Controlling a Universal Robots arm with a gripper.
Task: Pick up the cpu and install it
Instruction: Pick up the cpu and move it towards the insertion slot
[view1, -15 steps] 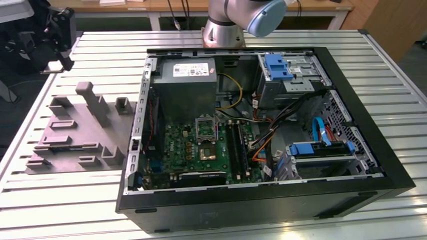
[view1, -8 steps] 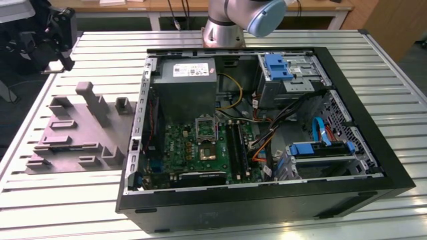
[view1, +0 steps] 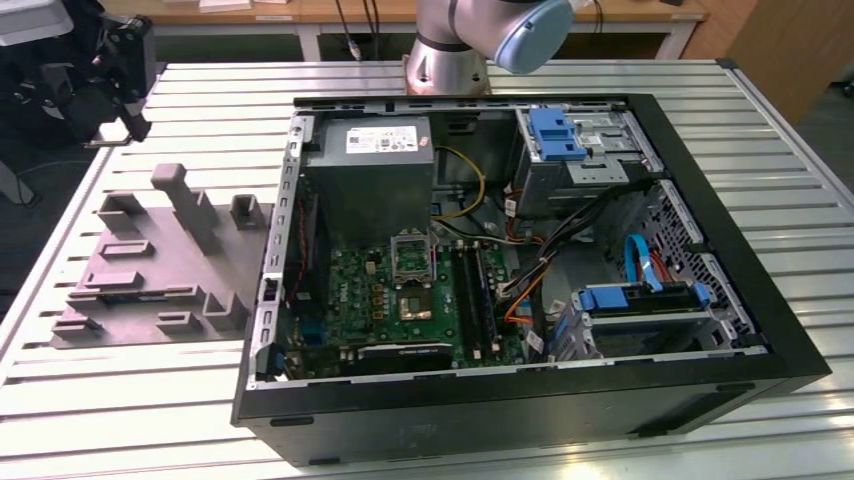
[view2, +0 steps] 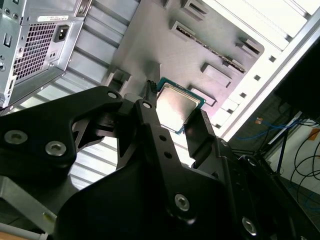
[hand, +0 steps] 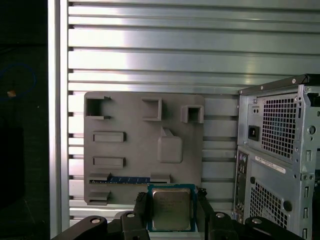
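Silvery cpu (view2: 175, 107) is clamped by its edges in the gripper (hand: 171, 197), clear of the grey moulded tray (hand: 125, 150); holding it level should prevent slipping

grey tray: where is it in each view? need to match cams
Exterior view: tray lies on the table, to the exterior view's left of the case.
First wrist view: tray lies beyond the cpu gripped in the claw, beside the case's rear.
Second wrist view: tray lies beyond the gripped cpu, near the case's rear.
Shared landmark: the case, next to the tray.
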